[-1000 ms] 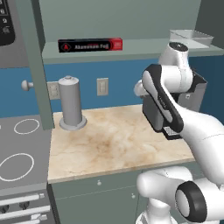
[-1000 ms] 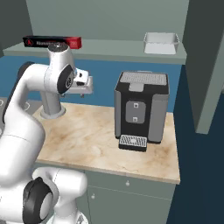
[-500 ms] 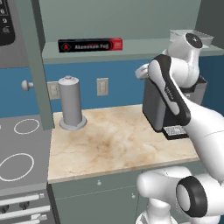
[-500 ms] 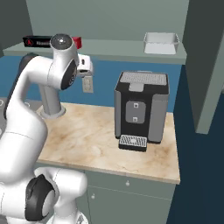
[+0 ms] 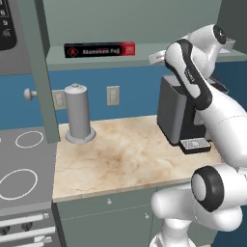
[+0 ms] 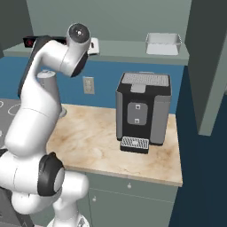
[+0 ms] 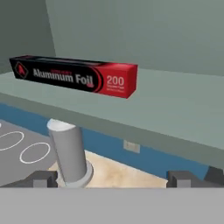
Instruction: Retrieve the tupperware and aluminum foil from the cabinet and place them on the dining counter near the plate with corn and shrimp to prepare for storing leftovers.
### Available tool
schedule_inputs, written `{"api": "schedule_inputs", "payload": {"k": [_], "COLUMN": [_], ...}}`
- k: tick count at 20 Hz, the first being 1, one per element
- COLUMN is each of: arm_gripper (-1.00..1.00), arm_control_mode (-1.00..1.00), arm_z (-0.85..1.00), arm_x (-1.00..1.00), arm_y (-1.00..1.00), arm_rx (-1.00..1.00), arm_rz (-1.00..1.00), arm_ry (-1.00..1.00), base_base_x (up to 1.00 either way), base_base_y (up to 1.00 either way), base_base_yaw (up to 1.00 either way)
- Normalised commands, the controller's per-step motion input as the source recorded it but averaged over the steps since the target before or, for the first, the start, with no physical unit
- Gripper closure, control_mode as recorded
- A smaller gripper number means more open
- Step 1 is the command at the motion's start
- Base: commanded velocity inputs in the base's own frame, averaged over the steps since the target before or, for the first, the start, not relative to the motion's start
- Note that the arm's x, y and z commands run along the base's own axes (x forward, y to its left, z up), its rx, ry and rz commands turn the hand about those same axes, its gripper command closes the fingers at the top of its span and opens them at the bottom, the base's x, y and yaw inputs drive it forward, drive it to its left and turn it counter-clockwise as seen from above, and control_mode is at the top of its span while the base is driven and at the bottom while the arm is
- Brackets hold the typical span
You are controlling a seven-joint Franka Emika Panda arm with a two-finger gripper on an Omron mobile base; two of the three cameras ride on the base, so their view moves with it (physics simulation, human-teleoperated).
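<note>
Setting: open cabinet above a beige worktop.
Aluminum foil: lying lengthwise, shelf left; likely light, stiff; best pinched across its slim middle.
Tupperware: shelf right; probably light, slippery.
Gripper: fingers wide apart, empty.

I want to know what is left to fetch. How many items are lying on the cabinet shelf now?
2. The aluminum foil lies toward the shelf's left part, and the tupperware lies toward its right end. Parts of the shelf are hidden behind the arm, so more could be there.
</note>
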Motion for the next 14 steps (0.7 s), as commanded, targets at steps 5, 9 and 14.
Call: {"api": "schedule_inputs", "payload": {"k": [5,9,14], "arm_gripper": [-1.0,-1.0,-1.0], "arm_control_mode": [-1.0,-1.0,-1.0], "arm_z": [0.14,0.0,0.0], "arm_x": [0.51,0.33,0.51], "arm_y": [0.0,0.01,0.18], "arm_rx": [0.0,0.0,0.0], "arm_rz": [0.09,0.01,0.05], "arm_ry": [-0.01,0.0,0.0], "base_base_x": [0.0,0.0,0.0], "base_base_y": [0.0,0.0,0.0], "base_base_yaw": [0.0,0.0,0.0]}}
